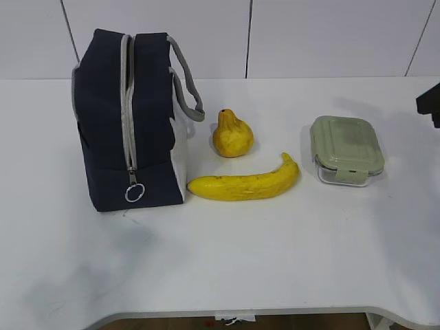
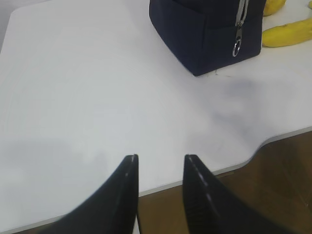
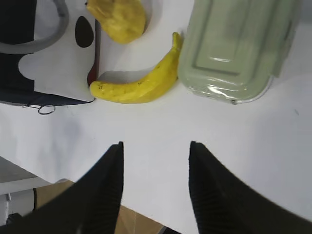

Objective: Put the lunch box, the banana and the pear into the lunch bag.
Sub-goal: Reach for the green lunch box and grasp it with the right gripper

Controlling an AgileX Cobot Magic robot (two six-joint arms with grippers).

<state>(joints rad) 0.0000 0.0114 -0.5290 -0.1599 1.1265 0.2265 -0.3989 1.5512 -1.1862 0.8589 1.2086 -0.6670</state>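
Four task items sit on the white surface (image 1: 289,254), none held. Biggest: lunch bag (image 1: 113,130), navy, upright at left, zipper open w/ ring pull (image 1: 135,193) hanging low on the front; grey rope handles (image 1: 189,86) droop toward the right; white lower side panel faces the fruit. Next: banana (image 1: 244,184), lying flat just right of bag's lower corner, one tip near or touching the bag base, can't tell which; other tip curves up toward the lunch box. Lunch box (image 1: 346,150), sage-green lid on, clear base, sits at right, apart from the banana tip. Smallest: pear (image 1: 232,135), upright, stem end up, behind the banana, btw bag and box, not touching either.

Left hand (image 2: 161,163): jaws partly apart, narrow-ish gap, nothing btw them; hovers over bare surface near its front edge, bag well ahead & to the right. Right hand (image 3: 156,148): jaws moderately apart, empty, above bare surface in front of banana and lunch box. In ext. view only a dark bit of the right arm (image 1: 430,103) shows at far right edge.
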